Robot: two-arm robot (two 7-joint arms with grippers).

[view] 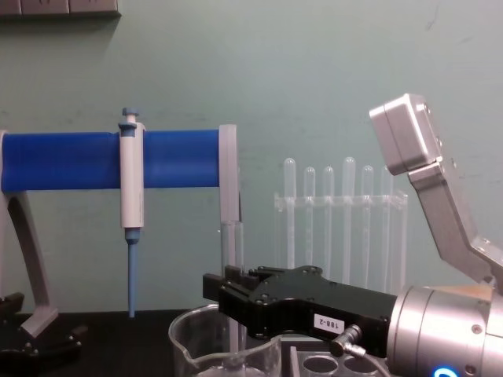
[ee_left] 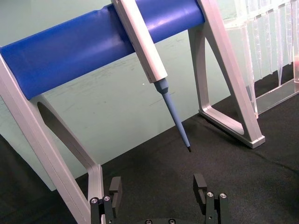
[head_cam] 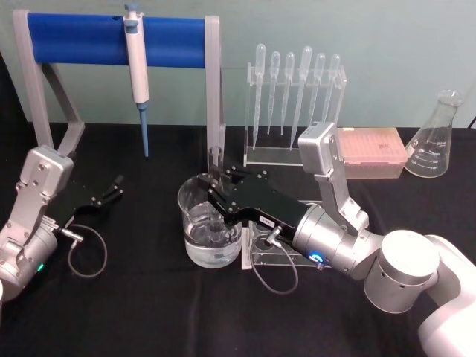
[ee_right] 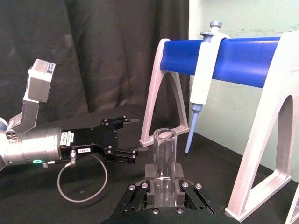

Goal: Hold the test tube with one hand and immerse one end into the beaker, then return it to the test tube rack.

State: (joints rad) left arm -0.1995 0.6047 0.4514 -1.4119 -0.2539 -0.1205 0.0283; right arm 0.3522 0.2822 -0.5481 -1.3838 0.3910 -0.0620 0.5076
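A small white label (view: 328,322) sits on the black body of the right gripper (view: 222,287), low in the chest view and a bit right of the middle. It says "188-2" in dark print. In the head view, a white tag (head_cam: 264,221) on that gripper sits near the middle, but its print is too small to read. The left gripper (ee_right: 138,137), at the left of the right wrist view, has a white sticker (ee_right: 84,150), also too small to read. The glass flask (head_cam: 433,140) at the upper right of the head view has white marks (head_cam: 424,156) that cannot be read.
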